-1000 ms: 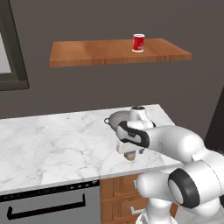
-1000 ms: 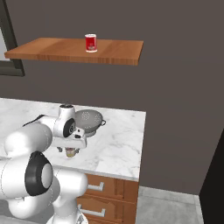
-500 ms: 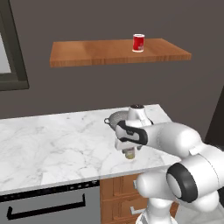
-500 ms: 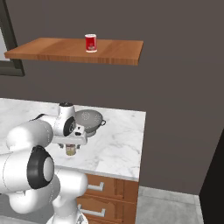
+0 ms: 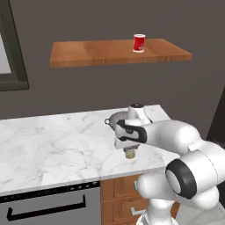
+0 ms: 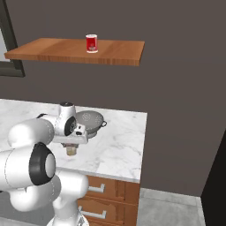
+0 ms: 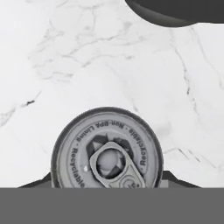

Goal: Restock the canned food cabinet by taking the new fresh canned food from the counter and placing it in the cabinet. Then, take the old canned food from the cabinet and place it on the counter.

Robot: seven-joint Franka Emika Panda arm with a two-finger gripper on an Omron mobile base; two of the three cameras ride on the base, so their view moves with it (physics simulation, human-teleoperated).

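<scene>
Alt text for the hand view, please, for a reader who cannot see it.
Looking straight down, the grey pull-tab lid of the new fresh canned food fills the lower middle, held just above the counter of white marble with grey veins. The gripper has a dark finger tip at each side of the can. A dark curved edge of the colander cuts the top right corner.

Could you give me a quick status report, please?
Gripper down over the tan-labelled tin can, lifted just off white marble counter. Grey metal colander close behind. Red can on wooden shelf.

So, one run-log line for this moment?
phase: lift | jaws: closed around tan can just off counter | red can: on shelf
</scene>
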